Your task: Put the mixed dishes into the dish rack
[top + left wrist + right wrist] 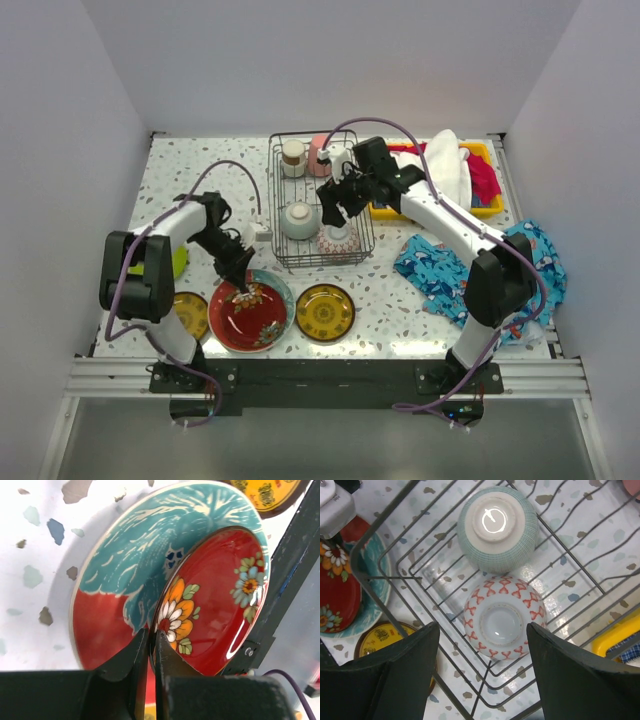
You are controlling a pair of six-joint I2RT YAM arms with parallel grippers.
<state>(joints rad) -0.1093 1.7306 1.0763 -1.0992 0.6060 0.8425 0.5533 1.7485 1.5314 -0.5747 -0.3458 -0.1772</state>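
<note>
The wire dish rack [358, 240] holds an upturned pale green bowl [299, 220], an upturned red-patterned bowl [338, 241], a white and brown cup [293, 157] and a pink cup [316, 156]. My right gripper [335, 208] hangs open above the patterned bowl [504, 617], with the green bowl [497, 527] beyond. My left gripper [152, 636] is shut on the rim of a red flowered plate [220, 595], tilted up off a teal-rimmed plate [130, 560]. These plates sit at front left [250, 315]. One amber plate [325, 312] lies to their right, another [190, 315] to their left.
A lime-green plate [179, 262] is half hidden behind the left arm. A yellow bin [484, 208] with white and red cloths stands right of the rack. A blue fish-print cloth [525, 262] lies under the right arm. The table's black front rail [295, 555] is close to the plates.
</note>
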